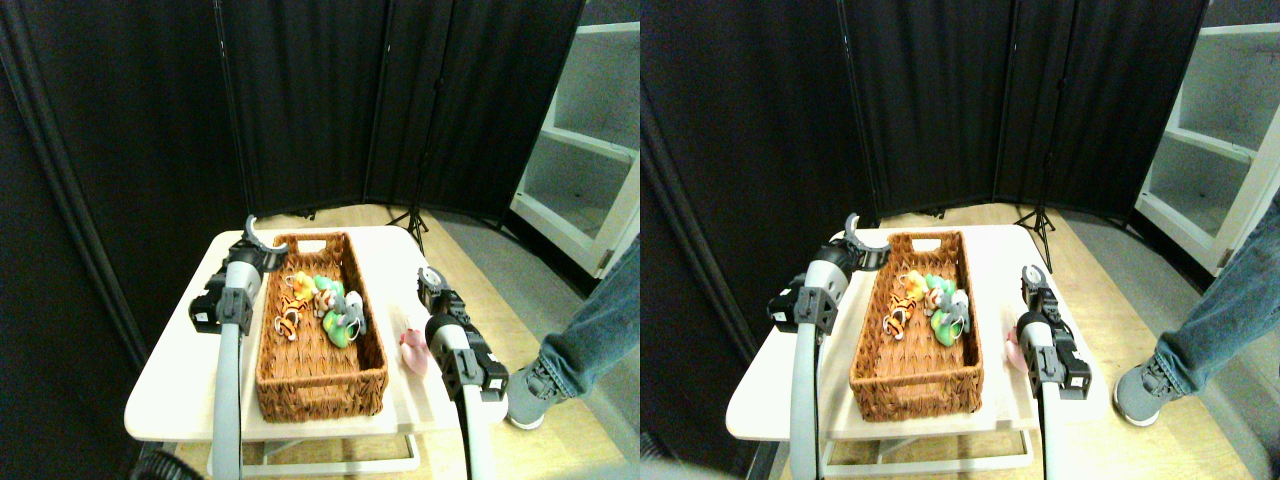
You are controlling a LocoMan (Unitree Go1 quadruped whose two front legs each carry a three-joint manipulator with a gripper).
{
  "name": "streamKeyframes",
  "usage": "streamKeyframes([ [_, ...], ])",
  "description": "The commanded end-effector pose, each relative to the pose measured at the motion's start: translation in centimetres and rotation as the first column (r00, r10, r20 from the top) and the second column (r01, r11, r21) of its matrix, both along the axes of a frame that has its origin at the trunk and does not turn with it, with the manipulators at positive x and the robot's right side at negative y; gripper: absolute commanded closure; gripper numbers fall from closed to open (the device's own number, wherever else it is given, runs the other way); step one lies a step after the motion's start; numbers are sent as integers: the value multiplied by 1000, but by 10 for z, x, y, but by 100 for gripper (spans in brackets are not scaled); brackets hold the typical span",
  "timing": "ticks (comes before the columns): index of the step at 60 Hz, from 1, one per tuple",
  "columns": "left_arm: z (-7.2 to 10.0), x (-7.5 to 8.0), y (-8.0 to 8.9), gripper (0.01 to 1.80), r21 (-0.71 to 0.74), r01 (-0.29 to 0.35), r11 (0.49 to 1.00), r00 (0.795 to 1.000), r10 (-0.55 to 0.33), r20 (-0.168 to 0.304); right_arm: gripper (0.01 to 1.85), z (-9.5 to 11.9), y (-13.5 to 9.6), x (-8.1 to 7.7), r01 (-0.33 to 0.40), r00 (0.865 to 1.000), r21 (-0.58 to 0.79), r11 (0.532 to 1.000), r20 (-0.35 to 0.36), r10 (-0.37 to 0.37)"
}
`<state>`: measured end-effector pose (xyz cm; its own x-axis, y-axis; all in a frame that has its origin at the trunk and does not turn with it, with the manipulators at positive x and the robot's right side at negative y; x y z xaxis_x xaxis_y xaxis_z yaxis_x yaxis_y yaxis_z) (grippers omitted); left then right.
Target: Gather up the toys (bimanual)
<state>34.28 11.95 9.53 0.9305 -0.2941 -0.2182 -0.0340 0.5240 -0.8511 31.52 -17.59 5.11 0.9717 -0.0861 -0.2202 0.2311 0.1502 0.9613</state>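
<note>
- From my remote seat I see the wicker basket (322, 400) lying lengthwise on the pale table (180, 385), with several toys already heaped in its far half: the orange striped tiger (292, 305), a green toy (338, 328) and a grey one (352, 303) pressed against it. I cannot separate every figure in that pile.
- One toy is not yet collected: the pink toy (413, 350) lies on the tabletop just outside the basket's right wall, near the table's right edge.
- My right gripper (431, 282) hangs above the table beyond the pink toy, close to it but not touching. Its jaws are too small here for me to tell whether they are apart or together.
- My left gripper (259, 238) sits over the basket's far left corner; its curved jaws look spread, and I see nothing between them.
- My reading: the job is near its end, with the pink toy as the step in hand for the right arm.
- The next move calls for drawing the right gripper back and down over the pink toy, with care near the table edge.
- A person's leg and grey shoe (535, 392) stand on the floor to the right, clear of the table.
</note>
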Motion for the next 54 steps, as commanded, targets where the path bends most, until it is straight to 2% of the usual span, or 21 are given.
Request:
streamKeyframes([
  [1, -1, 3, 27, 137, 10, 5, 1000, 999, -5, 34, 185, 6, -2, 2, -16, 1000, 8, 1000, 27, 16],
  [4, -3, 1, 36, 142, 41, -10, 999, 999, 8, 43, 185, 5, -2, 3, -16, 1000, 3, 1000, 21, 16],
  [6, -5, -4, 44, 146, 71, -32, 997, 998, 28, 55, 185, 5, -1, 3, -49, 999, -53, 997, 17, 50],
  [10, -6, -12, 54, 152, 112, -55, 992, 997, 49, 55, 185, 4, 1, 4, -84, 996, -65, 994, 5, 85],
  [15, -8, -21, 67, 157, 127, -112, 986, 993, 106, 49, 185, 1, 7, 2, -89, 996, -39, 995, -8, 89],
  [23, -14, -28, 82, 164, 176, -124, 977, 991, 115, 62, 185, -3, 12, 2, -133, 991, -26, 991, -24, 132],
  [26, -18, -32, 89, 167, 198, -153, 968, 988, 142, 65, 185, -5, 15, 1, -178, 984, -110, 978, -30, 175],
  [29, -21, -33, 92, 167, 205, -157, 966, 987, 147, 63, 185, -6, 17, 0, -191, 982, -135, 972, -36, 188],
  [33, -26, -34, 95, 168, 179, -168, 970, 986, 160, 56, 165, -8, 19, -1, -206, 978, -147, 967, -47, 201],
  [36, -30, -35, 97, 167, 177, -176, 968, 984, 169, 51, 131, -9, 21, -4, -216, 976, -203, 955, -60, 208],
  [38, -31, -35, 98, 168, 174, -177, 969, 984, 171, 50, 128, -10, 22, -4, -220, 975, -216, 951, -63, 212],
  [40, -34, -34, 98, 167, 186, -173, 967, 985, 166, 51, 116, -11, 23, -6, -211, 976, -129, 969, -76, 202],
  [48, -39, -34, 95, 168, 186, -178, 966, 984, 173, 42, 91, -17, 25, -14, -212, 973, -86, 974, -107, 202],
  [50, -41, -34, 95, 168, 184, -182, 966, 983, 178, 36, 80, -18, 25, -17, -251, 963, -115, 961, -129, 236],
  [54, -44, -31, 94, 167, 182, -181, 967, 984, 178, 33, 69, -19, 26, -22, -270, 955, -76, 960, -144, 258],
])
